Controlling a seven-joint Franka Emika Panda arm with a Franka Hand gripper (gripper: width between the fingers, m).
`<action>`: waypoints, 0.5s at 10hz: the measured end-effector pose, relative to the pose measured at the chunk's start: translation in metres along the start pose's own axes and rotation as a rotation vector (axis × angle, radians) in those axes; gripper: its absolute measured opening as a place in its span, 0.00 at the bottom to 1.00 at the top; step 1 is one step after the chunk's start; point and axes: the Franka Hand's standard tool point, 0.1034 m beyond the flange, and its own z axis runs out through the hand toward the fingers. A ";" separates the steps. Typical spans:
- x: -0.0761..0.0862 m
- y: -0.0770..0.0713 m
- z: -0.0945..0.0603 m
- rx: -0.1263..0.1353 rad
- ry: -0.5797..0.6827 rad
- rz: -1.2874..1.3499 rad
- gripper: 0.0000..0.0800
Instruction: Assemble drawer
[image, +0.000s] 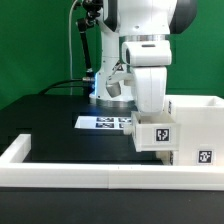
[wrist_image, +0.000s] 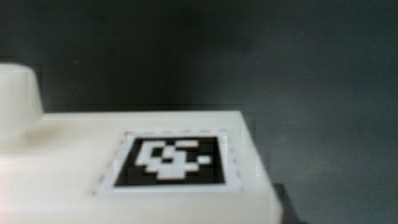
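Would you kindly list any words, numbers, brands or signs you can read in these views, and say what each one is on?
No readable words, numbers or brand names appear in either view.
Black-and-white square tag, a pattern and no text: on the small tray, seen close in the wrist view.
Similar square tag: on the tall case, low on its front.
Row of printed square tags: on the marker board, too small to make out.

arm bent fwd, wrist down, gripper fingers hidden.
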 end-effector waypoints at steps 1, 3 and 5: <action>0.000 0.000 0.000 0.000 0.000 0.001 0.05; 0.000 0.000 0.001 0.001 0.001 0.001 0.06; -0.001 0.000 0.000 0.001 0.000 0.001 0.51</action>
